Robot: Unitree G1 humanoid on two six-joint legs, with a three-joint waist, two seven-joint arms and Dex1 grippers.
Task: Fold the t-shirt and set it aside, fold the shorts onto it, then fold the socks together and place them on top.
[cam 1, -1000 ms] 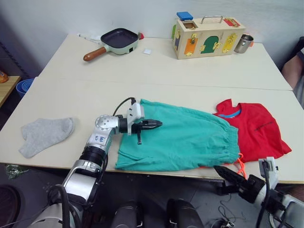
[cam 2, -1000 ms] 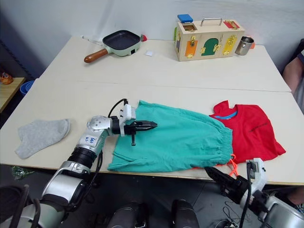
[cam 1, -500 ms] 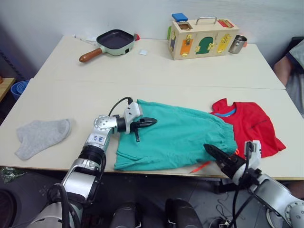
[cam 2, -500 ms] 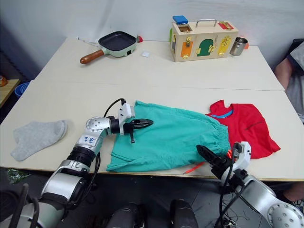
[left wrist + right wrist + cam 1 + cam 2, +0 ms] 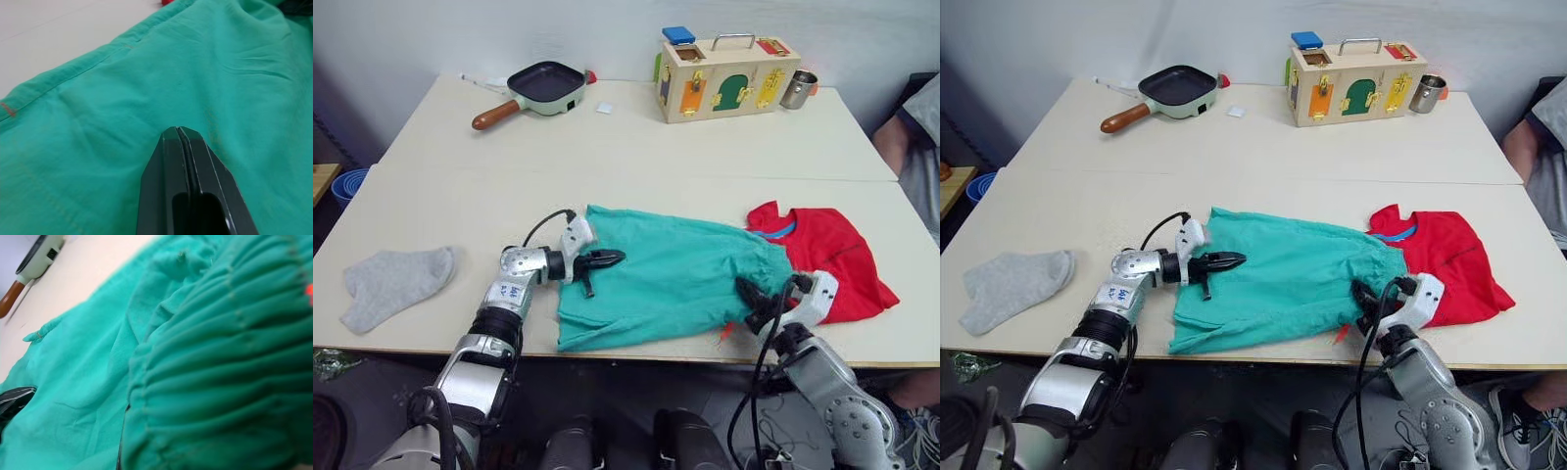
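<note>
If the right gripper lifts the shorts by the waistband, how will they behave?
Probably floppy: the shorts lie wrinkled and already bunch at the gathered waistband, so most of the cloth would likely hang and drag. They look thin and light. The left gripper, shut and resting on them, may hold that end back.

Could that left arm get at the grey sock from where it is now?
Probably yes: the light grey knit sock lies alone on bare cream table beside the left pincer, nothing between them.

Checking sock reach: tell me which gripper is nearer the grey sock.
Left. The left gripper lies on the shorts, nearer the sock; the right gripper is at the waistband, far across.
</note>
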